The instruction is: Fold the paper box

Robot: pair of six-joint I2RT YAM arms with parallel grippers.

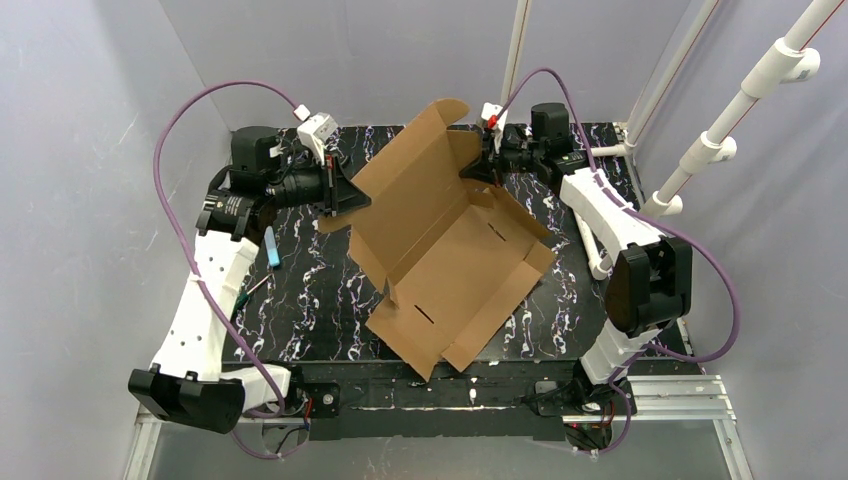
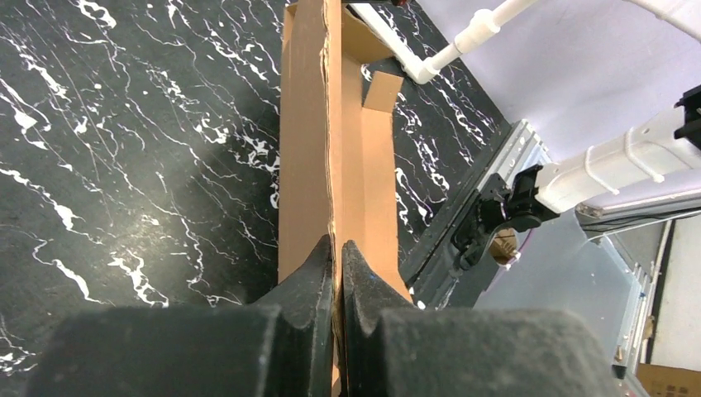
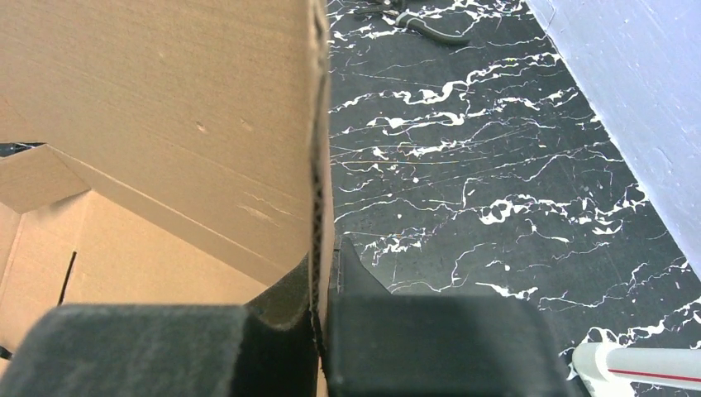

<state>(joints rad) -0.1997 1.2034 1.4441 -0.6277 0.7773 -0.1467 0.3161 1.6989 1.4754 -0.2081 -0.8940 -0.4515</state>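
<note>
The raised paper box (image 1: 450, 255) bars the way across the table (image 1: 300, 310)

Clad in white shells (image 1: 205, 300) with black joints (image 1: 650, 285); strung with looping purple cables (image 1: 240, 84); tipped with matte black wedge fingers (image 2: 306, 281); white block (image 1: 318, 133) at left wrist.

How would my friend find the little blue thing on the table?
Start at the black table with white swirls, then look at its left side, by the white left arm. Between that arm and the brown paper box lies a short light-blue stick. It is the only blue thing there; the thin tool beside it is dark.
</note>
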